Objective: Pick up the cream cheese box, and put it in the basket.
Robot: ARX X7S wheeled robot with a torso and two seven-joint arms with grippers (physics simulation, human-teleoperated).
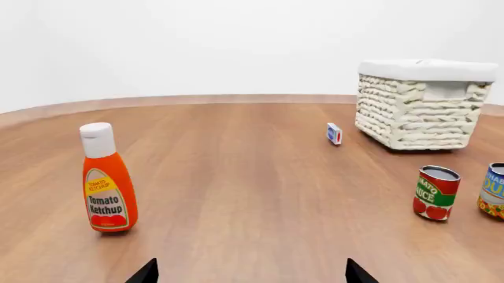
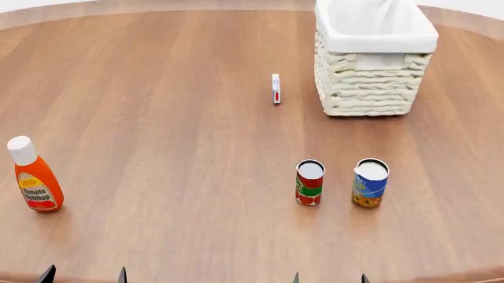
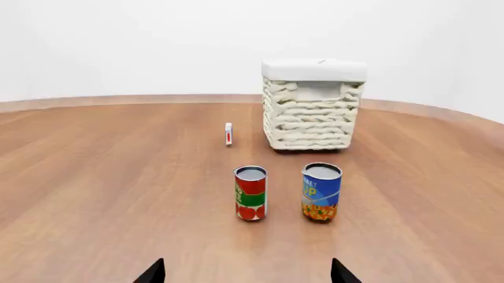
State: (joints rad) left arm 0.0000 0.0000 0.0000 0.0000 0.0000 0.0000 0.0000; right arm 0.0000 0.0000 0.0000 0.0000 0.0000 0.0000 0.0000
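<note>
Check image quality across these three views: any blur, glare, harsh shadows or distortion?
Head view: sharp and evenly lit, with only faint contact shadows under the basket and cans. Left wrist view: crisp, ketchup bottle label readable, no glare. Right wrist view: clean, cream cheese box small but in focus; plain white backdrop, no visible distortion.

A ketchup bottle (image 2: 33,177) and 2 cans (image 2: 310,182) (image 2: 370,182) stand on the table (image 2: 173,118).
</note>
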